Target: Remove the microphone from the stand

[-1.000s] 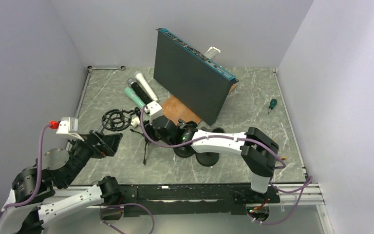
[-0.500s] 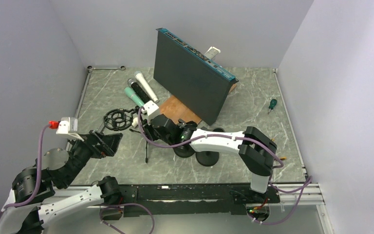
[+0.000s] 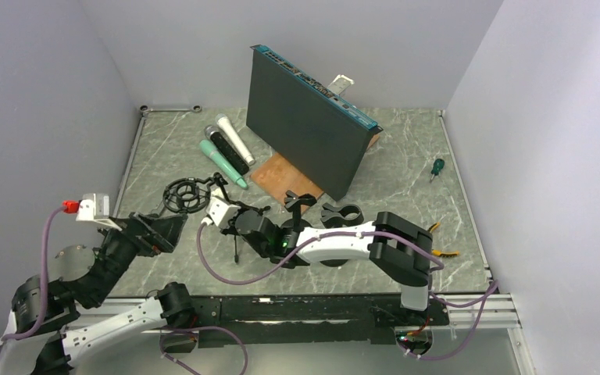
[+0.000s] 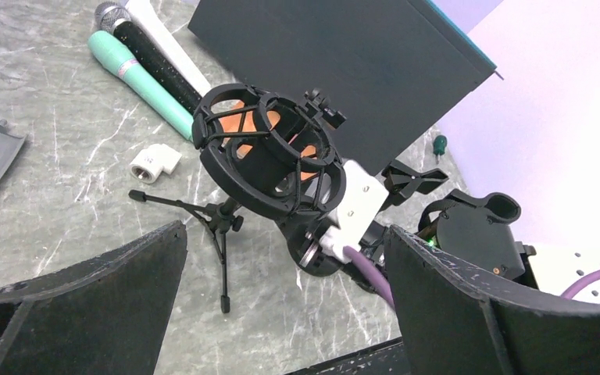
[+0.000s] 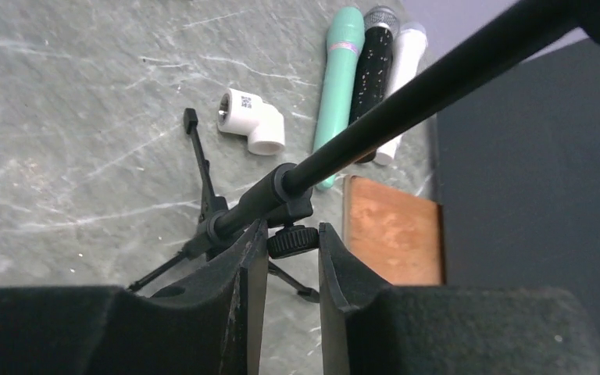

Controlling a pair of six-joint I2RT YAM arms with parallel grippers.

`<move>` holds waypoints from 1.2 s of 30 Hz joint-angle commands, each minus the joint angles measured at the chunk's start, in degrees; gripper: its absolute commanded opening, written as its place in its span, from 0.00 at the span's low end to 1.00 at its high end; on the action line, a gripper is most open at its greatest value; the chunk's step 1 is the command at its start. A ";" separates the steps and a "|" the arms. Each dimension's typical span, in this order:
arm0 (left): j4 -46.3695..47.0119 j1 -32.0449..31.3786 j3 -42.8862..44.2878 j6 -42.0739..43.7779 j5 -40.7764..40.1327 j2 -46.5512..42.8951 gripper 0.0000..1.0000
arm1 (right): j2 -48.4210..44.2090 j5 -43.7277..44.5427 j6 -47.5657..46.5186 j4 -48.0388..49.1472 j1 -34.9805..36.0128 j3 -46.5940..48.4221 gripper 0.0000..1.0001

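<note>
Grey marble-look desk (image 3: pixel 406 156), pale walls all round. The microphone is the awkward bit. The left wrist view shows something dark inside the shock mount (image 4: pixel 269 152), but I can't tell if that's a mic or just the arm behind it. The only clear ones are three mics lying side by side toward the back-left of the desk: teal mic (image 5: pixel 340 86), black speckled mic (image 5: pixel 375 70) and white mic (image 5: pixel 402 78).

The stand (image 4: pixel 223 223) sits toward the near-left, its pole tilted. The right tool (image 5: pixel 289 234) is closed on the little knurled knob at the collar. The left tool (image 4: pixel 285 233) gapes wide with nothing in it, aimed at the mount.

What I'd worry about:
- The round, smooth pole could twist between flat pads.
- The tripod legs are spindly, so any sideways tug might tip or drag it.
- The mount is a cage of thin bands, easy to snag.

Other stuff: a glossy white pipe elbow (image 5: pixel 252 121) just beside the legs, a coppery flat board (image 5: pixel 391 234), and a big matte black panel (image 3: pixel 305 133) standing on edge.
</note>
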 commanded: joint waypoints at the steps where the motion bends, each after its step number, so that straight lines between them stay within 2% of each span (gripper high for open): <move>1: 0.72 -0.14 0.54 -0.74 -1.18 -1.63 0.99 | 2.43 -2.48 -11.02 -1.29 -0.17 -1.30 0.00; 8: -1.02 -0.14 1.34 -1.61 -1.57 -1.17 0.99 | 5.43 1.16 -17.01 0.51 0.61 -1.06 0.00; 11: -1.25 -0.14 1.45 -1.62 -1.82 -1.17 0.99 | 4.21 0.27 -14.73 -0.55 0.56 -0.48 0.01; 19: -0.79 -0.14 0.52 -2.12 -1.31 -1.23 0.99 | -0.34 -4.74 2.76 -7.62 0.35 2.38 0.48; 21: -0.89 -0.14 0.39 -2.25 -1.28 -1.33 0.99 | -1.83 -5.13 6.99 -8.55 0.02 2.01 0.56; 30: -0.64 -0.14 -0.60 -2.48 -1.17 -2.07 0.99 | -10.06 -13.57 25.38 -11.21 -2.91 -1.60 0.69; 36: 0.26 -0.14 -1.69 -2.64 -0.59 -2.74 0.99 | -12.12 -18.06 32.74 -12.73 -7.39 -0.89 0.73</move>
